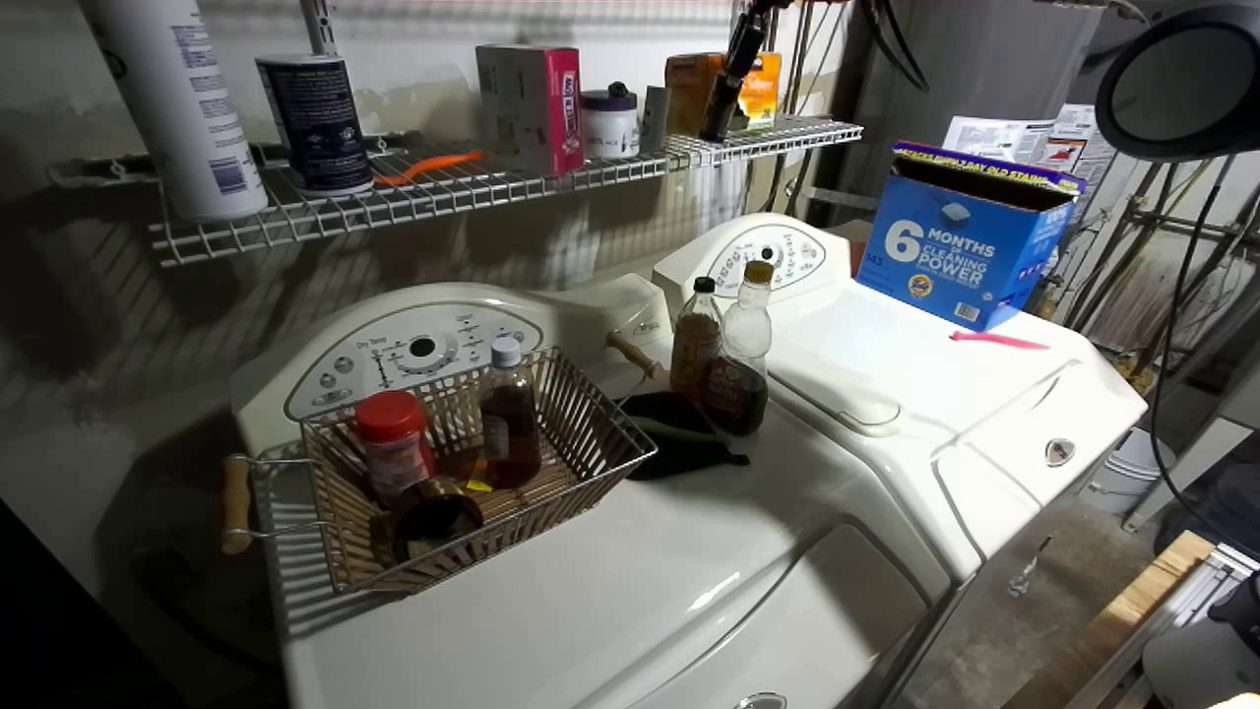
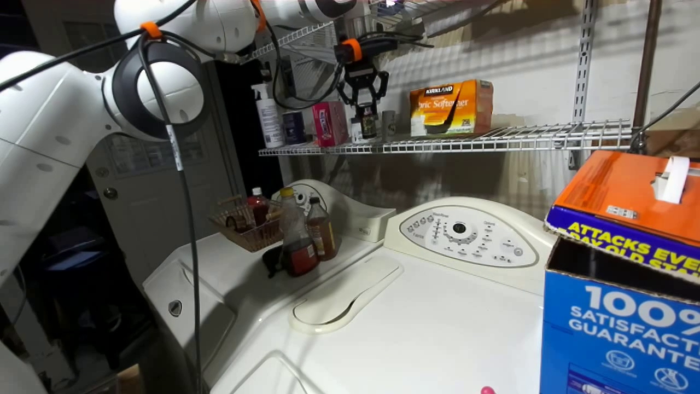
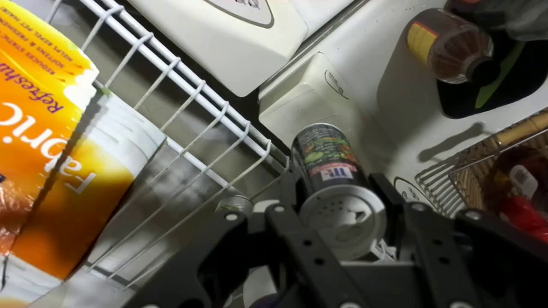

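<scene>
My hand (image 3: 337, 188) pinching dark spice shaker (image 3: 329, 158), jaws just its width apart. Shaker between jaws, perforated lid (image 3: 342, 218) facing me, near front edge of wire shelf (image 2: 525, 143). Orange box (image 2: 429, 106) nearby reads "KIRKLAND Fabric Softener"; pink box (image 1: 527, 108) on shelf, "Sweet'N Low". Blue box (image 1: 970, 246): "6 MONTHS OF CLEANING POWER". Shaker's small print blurred.

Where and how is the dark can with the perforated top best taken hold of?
Probably by the upper part of its round side wall, from above, as the tool grips it now. The can looks upright in an exterior view; its perforated top faces the wrist view, and its straight wall should suit a pinch from opposite sides.
</scene>
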